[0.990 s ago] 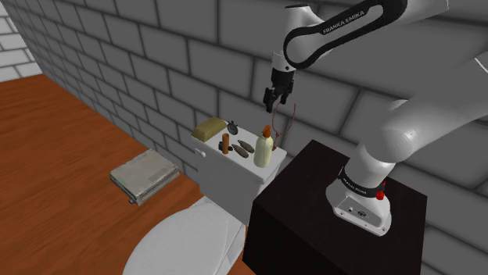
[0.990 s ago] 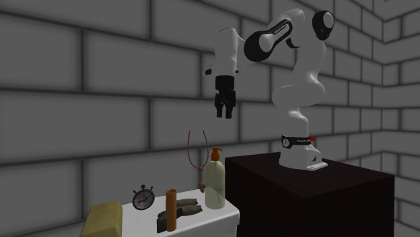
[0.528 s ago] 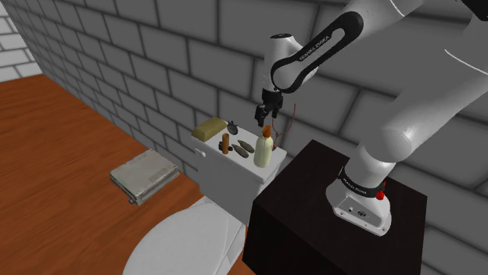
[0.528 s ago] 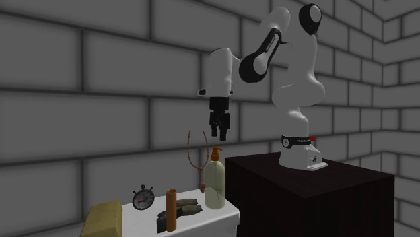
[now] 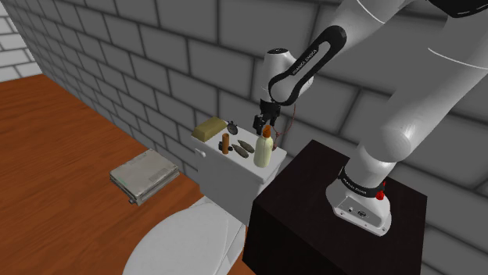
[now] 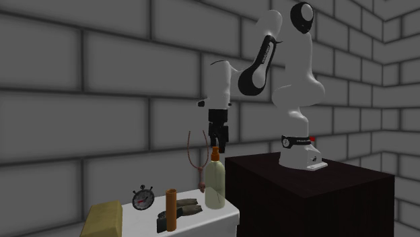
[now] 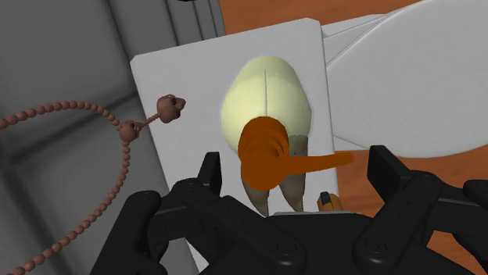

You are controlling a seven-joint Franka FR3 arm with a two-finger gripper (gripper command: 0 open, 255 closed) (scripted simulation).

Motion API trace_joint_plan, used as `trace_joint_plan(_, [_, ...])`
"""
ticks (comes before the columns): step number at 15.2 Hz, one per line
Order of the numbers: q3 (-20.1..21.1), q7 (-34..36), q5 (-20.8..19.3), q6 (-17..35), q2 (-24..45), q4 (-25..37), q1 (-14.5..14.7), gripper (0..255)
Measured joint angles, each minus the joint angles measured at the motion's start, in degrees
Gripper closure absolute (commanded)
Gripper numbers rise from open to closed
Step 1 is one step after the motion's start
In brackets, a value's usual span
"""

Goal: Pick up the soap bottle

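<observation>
Item: soap bottle [image 5: 263, 150], pale yellowish body with an orange pump head [image 7: 262, 148].
Location: it stood on the white toilet tank lid [image 5: 231, 166], at the end nearest the dark stand [image 5: 313, 203].
Long axis: upright, with the pump uppermost and the nozzle pointing sideways.
Neighbours on the lid: a brown cylinder [image 6: 171, 207], a stopwatch [image 6: 143, 198] and a tan block [image 6: 104, 217] all stood apart from the bottle. A brown bead string [image 7: 94, 141] hung at the wall just behind it.
Hand: the black gripper [image 6: 217, 143] pointed straight down, and the single arm reached out from the stand.
Hand state: the fingers were spread and gripped nothing. In the wrist view one finger stood to each side of the pump head.
Key relation: the bottle lay directly beneath the hand, its axis in line with the gripper's approach. In the second exterior view the fingertips were at or just above the pump top, and contact could not be told.
Nozzle note: the nozzle ran towards one finger, roughly along the line the fingers would close on.
Step in hand (judged): lining up over the bottle, with the grasp not yet made.
Next move (judged): a straight descent past the pump so the fingers close on the neck or upper body.
Risk (judged): closing at pump height would pinch the nozzle instead of the bottle. A tall bottle could also tip if nudged off-centre.
</observation>
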Motion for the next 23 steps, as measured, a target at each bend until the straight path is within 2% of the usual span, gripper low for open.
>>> trace_joint_plan(1, [0.0,0.1,-0.1,0.5,0.4,-0.1,0.0,255])
trace_joint_plan(12, [0.0,0.1,-0.1,0.6,0.3,-0.2,0.0,255])
trace_joint_plan(23, [-0.1,-1.4,1.5,-9.7,-8.2,1.5,0.5,255])
